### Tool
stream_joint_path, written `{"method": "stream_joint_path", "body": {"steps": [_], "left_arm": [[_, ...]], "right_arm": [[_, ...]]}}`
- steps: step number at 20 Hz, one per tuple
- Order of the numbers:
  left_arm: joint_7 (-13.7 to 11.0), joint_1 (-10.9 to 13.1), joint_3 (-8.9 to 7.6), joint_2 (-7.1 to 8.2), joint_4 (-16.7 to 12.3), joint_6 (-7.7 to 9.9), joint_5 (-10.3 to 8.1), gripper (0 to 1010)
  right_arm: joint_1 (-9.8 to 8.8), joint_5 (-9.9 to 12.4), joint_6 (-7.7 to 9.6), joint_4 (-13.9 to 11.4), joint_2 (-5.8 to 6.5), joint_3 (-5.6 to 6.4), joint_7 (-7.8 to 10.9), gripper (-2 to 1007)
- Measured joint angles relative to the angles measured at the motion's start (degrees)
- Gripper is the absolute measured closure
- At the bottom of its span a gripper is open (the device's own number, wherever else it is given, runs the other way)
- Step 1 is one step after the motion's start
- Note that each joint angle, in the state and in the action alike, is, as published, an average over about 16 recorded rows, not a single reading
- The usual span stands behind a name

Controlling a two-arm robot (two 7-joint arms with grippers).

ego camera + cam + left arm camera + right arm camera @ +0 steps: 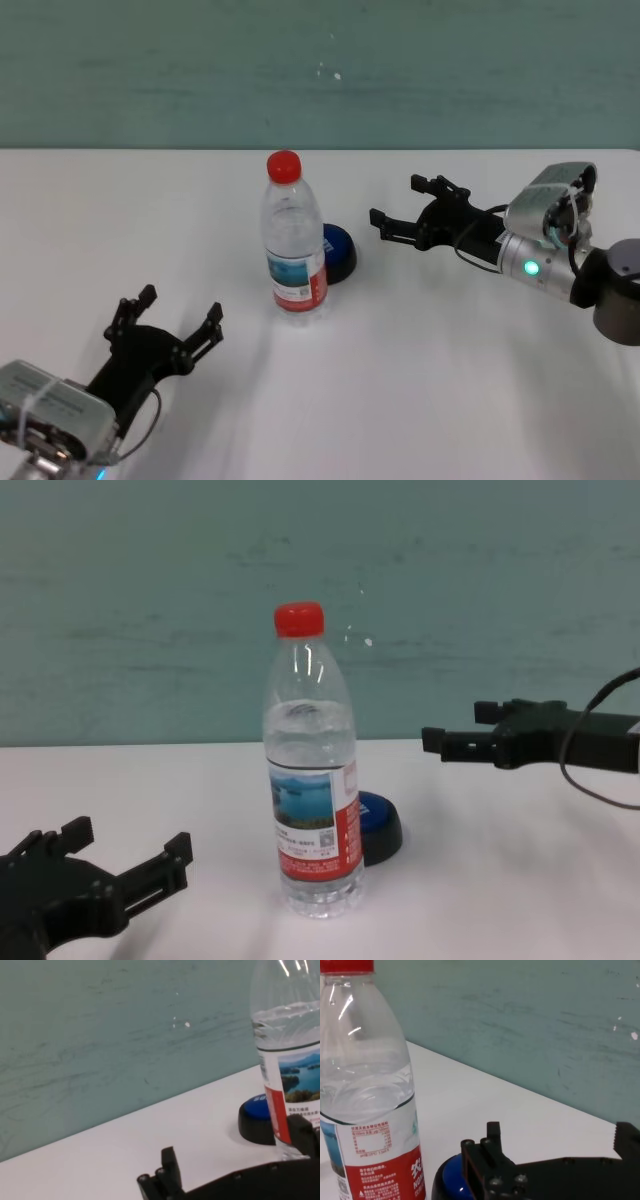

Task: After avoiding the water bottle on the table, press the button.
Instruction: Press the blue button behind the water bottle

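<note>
Two arms: only the right gripper (398, 203) is near the work; the left gripper (170, 318) rests low by the table's near left corner, well apart from everything.
Right gripper state: fingers spread, released, nothing between them; it hangs above the table (450, 350), to the right of the button (338, 252) and higher than it.
Left gripper state: fingers also spread apart, empty.
Bottle position: the bottle (292, 240) stands upright near the middle of the table, red cap on, partly filled.
Button position: just behind and to the right of the bottle; from the chest view the bottle hides its left part, and whether they touch cannot be told.
Risk one: coming in low from the right could carry a finger past the button into the bottle's side; being tall and narrow, it would likely tip or slide.
Risk two: the spread fingers could straddle the dome instead of pushing it, or catch its black rim and shove it into the bottle.
Safer line, as a judgement: come down from above onto the blue top, staying on its right side.
</note>
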Motion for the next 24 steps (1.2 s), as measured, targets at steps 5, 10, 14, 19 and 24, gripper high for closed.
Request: {"method": "stream_joint_path", "body": {"steps": [5, 10, 14, 19, 24], "left_arm": [[0.0, 0.0, 0.0, 0.0, 0.0, 0.0, 0.0, 10], [0.0, 0.0, 0.0, 0.0, 0.0, 0.0, 0.0, 10], [0.0, 0.0, 0.0, 0.0, 0.0, 0.0, 0.0, 10], [0.0, 0.0, 0.0, 0.0, 0.0, 0.0, 0.0, 10], [0.0, 0.0, 0.0, 0.0, 0.0, 0.0, 0.0, 10]], "right_arm": [[0.27, -0.22, -0.37, 0.97, -0.27, -0.29, 0.27, 1], [0.79, -0.58, -0.62, 2.27, -0.61, -0.72, 0.74, 1], [1.46, -0.9, -0.79, 3.61, -0.98, -1.12, 1.25, 1], [2.44, -1.29, -1.03, 5.27, -1.47, -1.58, 1.91, 1], [3.56, -1.59, -1.31, 6.85, -2.01, -1.92, 2.54, 1]]}}
